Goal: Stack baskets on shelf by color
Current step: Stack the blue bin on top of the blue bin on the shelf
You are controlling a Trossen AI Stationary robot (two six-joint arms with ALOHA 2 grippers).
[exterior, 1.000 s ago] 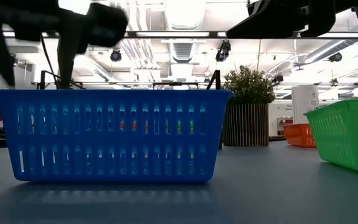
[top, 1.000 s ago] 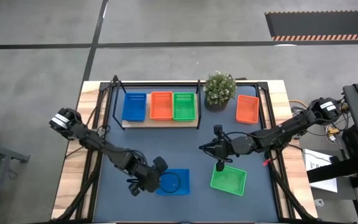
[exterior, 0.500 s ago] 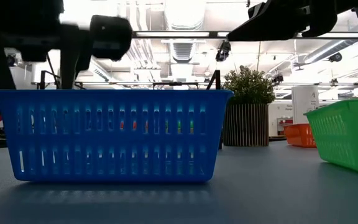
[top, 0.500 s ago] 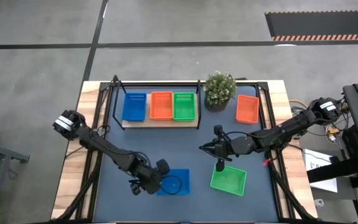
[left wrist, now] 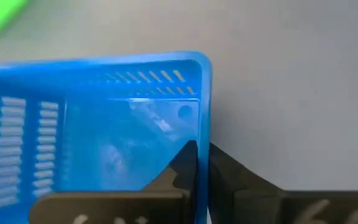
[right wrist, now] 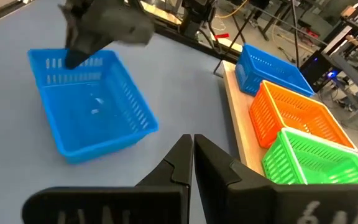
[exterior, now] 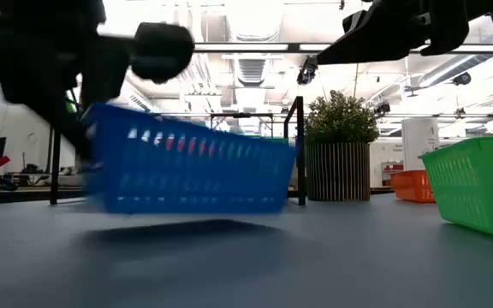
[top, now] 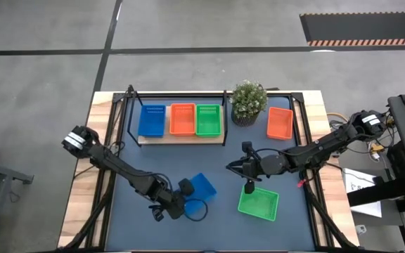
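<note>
A blue mesh basket (top: 202,185) hangs tilted just above the near middle of the tabletop, also in the low view (exterior: 187,167). My left gripper (top: 187,190) is shut on it. My right gripper (top: 230,167) hovers shut and empty, above and just far-left of a green basket (top: 259,204) that rests on its bottom on the table. The wooden shelf (top: 181,139) at the far side carries a blue basket (top: 152,120), an orange one (top: 182,119) and a green one (top: 207,119) side by side. Another orange basket (top: 280,123) sits on the table at the far right. My left gripper grips a side wall of the blue basket near a corner (left wrist: 202,134), one finger (left wrist: 182,163) inside the basket and one (left wrist: 229,174) outside. The basket is tilted, its gripped end higher, and it looks clear of the table.
A potted plant (top: 248,102) stands between the shelf and the far-right orange basket. The shelf's black frame posts (exterior: 298,150) rise at its corners. Open tabletop (top: 160,161) lies between the shelf and the grippers.
My left gripper has raised the blue basket off the table and carried it a little toward the far edge. The basket, level on the table before, is now tilted and turned about. My right gripper has kept still.
</note>
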